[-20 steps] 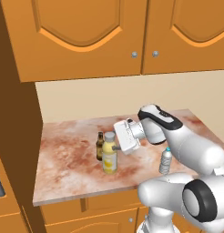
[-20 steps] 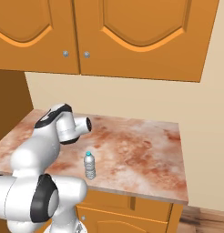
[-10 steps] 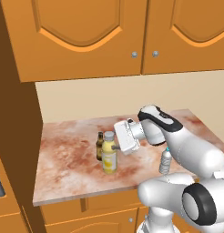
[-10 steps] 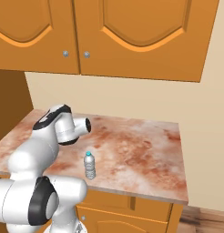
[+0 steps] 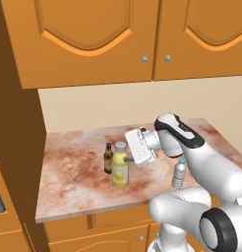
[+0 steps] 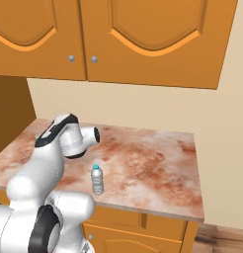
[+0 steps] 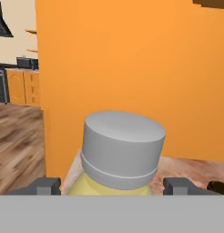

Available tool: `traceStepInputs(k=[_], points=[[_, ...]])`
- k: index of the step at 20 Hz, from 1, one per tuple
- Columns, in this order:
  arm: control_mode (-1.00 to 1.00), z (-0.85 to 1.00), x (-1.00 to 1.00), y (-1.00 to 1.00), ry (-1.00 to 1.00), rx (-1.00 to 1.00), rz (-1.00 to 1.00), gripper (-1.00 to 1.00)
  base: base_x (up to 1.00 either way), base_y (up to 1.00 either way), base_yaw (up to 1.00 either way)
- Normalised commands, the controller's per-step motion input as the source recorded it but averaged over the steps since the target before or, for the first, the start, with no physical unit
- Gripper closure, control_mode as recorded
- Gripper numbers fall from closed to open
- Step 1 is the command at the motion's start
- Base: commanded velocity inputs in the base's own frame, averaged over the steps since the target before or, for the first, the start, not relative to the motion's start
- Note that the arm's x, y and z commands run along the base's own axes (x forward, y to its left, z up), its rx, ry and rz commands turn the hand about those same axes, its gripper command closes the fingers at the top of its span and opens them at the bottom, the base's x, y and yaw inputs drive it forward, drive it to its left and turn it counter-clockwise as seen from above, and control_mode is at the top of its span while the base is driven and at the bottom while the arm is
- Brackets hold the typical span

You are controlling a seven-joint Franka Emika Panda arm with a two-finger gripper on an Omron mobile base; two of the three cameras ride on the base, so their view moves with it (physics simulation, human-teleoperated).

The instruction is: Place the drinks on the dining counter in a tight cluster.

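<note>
While the yellow bottle (image 5: 120,170) stands upright, long axis vertical and grey cap (image 7: 122,148) uppermost, the gripper (image 5: 124,158) reaches it sideways at neck height. In the hand view a dark fingertip (image 7: 46,186) shows on each side of the bottle's shoulders, spread wide about it; contact cannot be confirmed. The bottle sits left of centre along the narrow marbled counter (image 5: 74,189), nearer the front edge than the wall. Brown glass bottle (image 5: 108,158) upright, just beside it on the left and slightly behind. Water bottle (image 6: 97,179) upright, well apart to the right, near the front edge. Bare stone lies open right of it. Orange wall cabinets (image 5: 98,39) hang overhead; a tall wood panel (image 5: 17,162) closes the left end.
</note>
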Motion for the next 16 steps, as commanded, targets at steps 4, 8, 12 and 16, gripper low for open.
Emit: traceStepInputs(k=[4,8,12,16], points=[[-1.0,0.99,-0.77,-0.19,-0.09,0.04,0.0,1.0,0.0,0.0,0.0],[-1.0,1.0,-0.89,-0.31,-0.05,0.04,-0.01,1.0,0.0,0.0,0.0],[-1.0,1.0,-0.95,-0.46,0.0,0.09,-0.09,1.0,0.0,0.0,0.0],[-1.0,1.0,-0.81,-0.36,0.0,0.06,-0.17,1.0,0.0,0.0,0.0]])
